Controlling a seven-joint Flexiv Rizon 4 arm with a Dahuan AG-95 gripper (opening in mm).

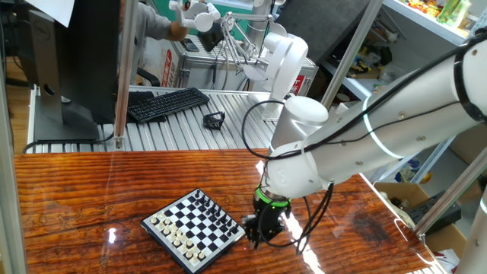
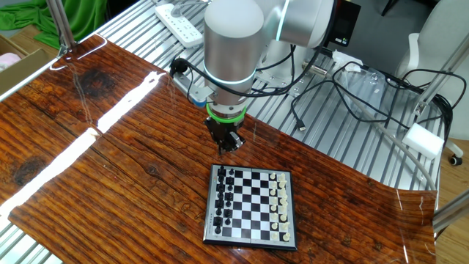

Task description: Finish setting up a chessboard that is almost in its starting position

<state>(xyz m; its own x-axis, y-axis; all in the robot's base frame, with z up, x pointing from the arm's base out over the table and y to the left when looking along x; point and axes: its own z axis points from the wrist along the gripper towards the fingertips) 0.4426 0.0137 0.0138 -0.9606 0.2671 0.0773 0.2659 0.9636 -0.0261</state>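
Black and white, the chessboard (image 2: 251, 204) lies flat on the wooden table (image 2: 110, 161), its tiny pieces surely light, hard and easy to tip, best pinched at their tops by the clenched claw (image 2: 229, 147) just beside it.

keyboard (image 1: 167, 103), power strip (image 2: 178, 20), wooden table (image 2: 110, 147)

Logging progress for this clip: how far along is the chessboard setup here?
Mostly done by the look of it: the chessboard has black pieces ranked along one edge and white pieces along the opposite one. In hand: the pincer is shut, pointing down just off the board's black side; whether it holds a piece is too small to tell. Left: any missing piece; I cannot pick out an empty square at this size.
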